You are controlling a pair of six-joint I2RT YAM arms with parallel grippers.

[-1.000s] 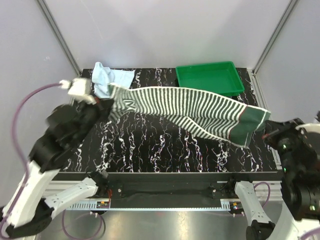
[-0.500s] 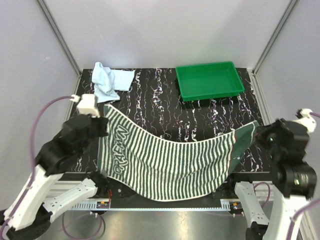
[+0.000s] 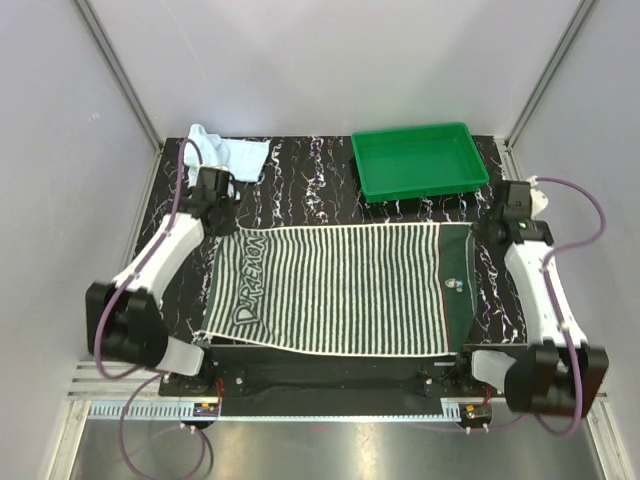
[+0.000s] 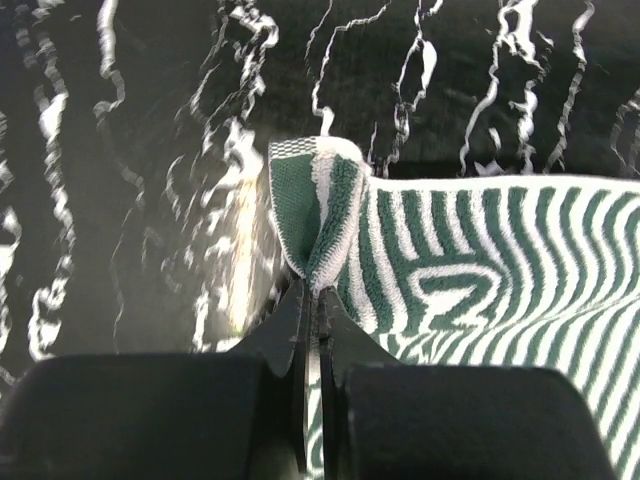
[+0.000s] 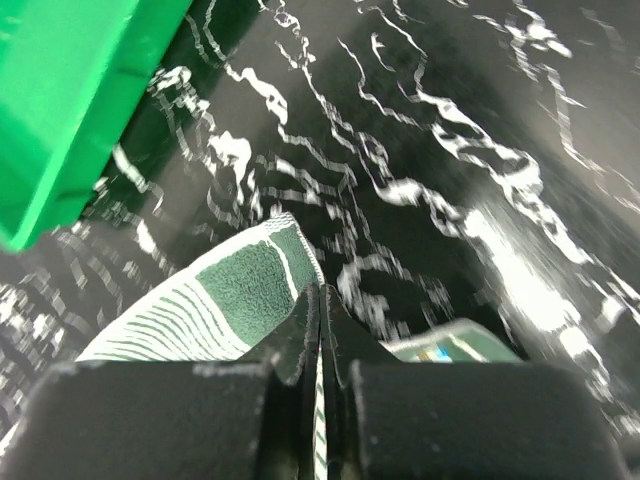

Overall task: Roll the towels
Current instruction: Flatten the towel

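The black table with white marble veining (image 3: 320, 195) stands in a booth of plain pale grey walls (image 3: 300, 60). The dark green-and-white striped cloth towel (image 3: 340, 290) lies spread nearly flat across the table's near half, its near hem reaching the front edge; the lettering woven along its left end is hard to read. The green rectangular plastic tray (image 3: 418, 160) sits at the far right, apart from that towel; the plain pale blue cloth towel (image 3: 228, 155) lies crumpled in the far left corner, partly hidden by the left arm (image 3: 170, 250). The left end effector (image 4: 312, 300) is pressed together on the striped towel's far left corner, the cloth bunched up between its fingers; the right end effector (image 5: 318, 300) pinches the far right corner at the solid green band.
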